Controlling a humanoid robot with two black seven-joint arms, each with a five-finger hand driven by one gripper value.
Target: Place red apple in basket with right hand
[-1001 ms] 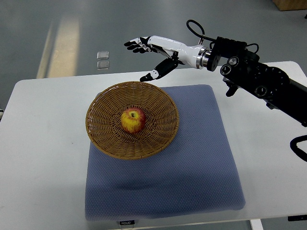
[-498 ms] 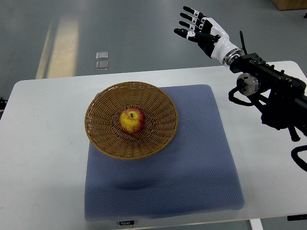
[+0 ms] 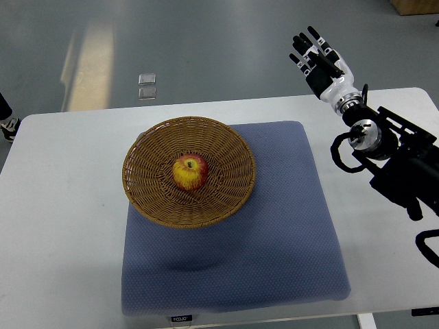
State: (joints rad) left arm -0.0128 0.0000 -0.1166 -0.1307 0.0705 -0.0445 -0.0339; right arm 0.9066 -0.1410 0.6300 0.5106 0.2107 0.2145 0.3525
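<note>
Red apple (image 3: 190, 172) inside wicker basket (image 3: 147, 203)

Bright, even overhead light; soft shadows.

The red apple (image 3: 190, 172) is red streaked with yellow, darkest at its stem dimple. The basket (image 3: 188, 171) is golden-brown wicker, its weave running in tight concentric rings, darker in the bowl than on the rim. The mat (image 3: 274, 233) is slate blue with a fine dotted texture and a small black label at its 6 o'clock edge. The desk (image 3: 62, 226) is plain white. At 2 o'clock, the right robot hand (image 3: 320, 60) has a white shell, black fingers and pale fingertip marks; its arm (image 3: 398, 161) is black with silver joint rings. The floor (image 3: 171, 48) is dull grey-green with a pale stripe.
</note>
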